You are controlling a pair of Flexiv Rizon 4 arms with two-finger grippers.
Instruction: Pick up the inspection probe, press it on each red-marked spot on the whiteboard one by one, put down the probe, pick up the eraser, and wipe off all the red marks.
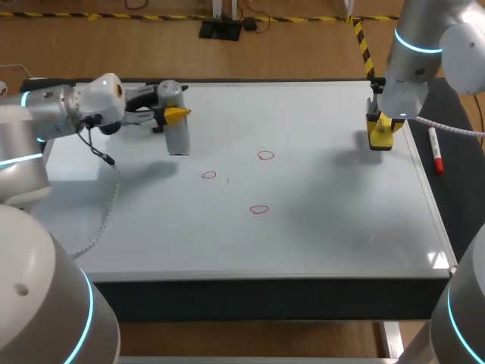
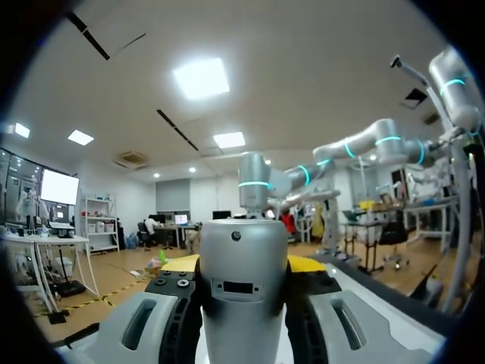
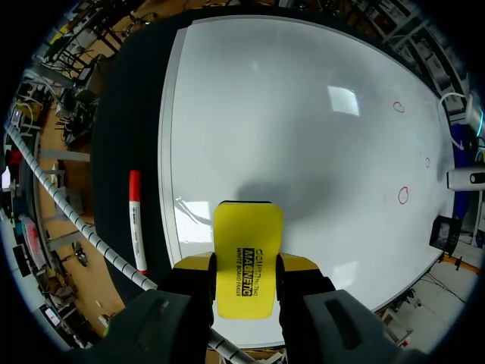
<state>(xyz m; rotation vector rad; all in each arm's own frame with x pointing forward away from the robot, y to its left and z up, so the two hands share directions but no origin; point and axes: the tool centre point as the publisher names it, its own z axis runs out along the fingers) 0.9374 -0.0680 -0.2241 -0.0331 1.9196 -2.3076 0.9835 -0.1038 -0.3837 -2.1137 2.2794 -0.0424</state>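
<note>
On the whiteboard [image 1: 341, 227], our left tool [image 1: 173, 114] gripped the inspection probe [image 1: 176, 140] upright near its far left corner. Our right tool [image 1: 381, 125] clamped the eraser [image 3: 246, 250] at its right edge. The red marks [image 1: 264, 155] lay mid-board, nearer the probe.

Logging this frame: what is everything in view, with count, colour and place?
whiteboard: one, white, covering most of the table
red marks: three, red rings, mid-board
marker: one, red and white, on the dark table right of the board
inspection probe: one, silver-grey, far left of the board
eraser: one, yellow, by the board's right edge
left gripper: shut on the probe
right gripper: shut on the eraser
</note>
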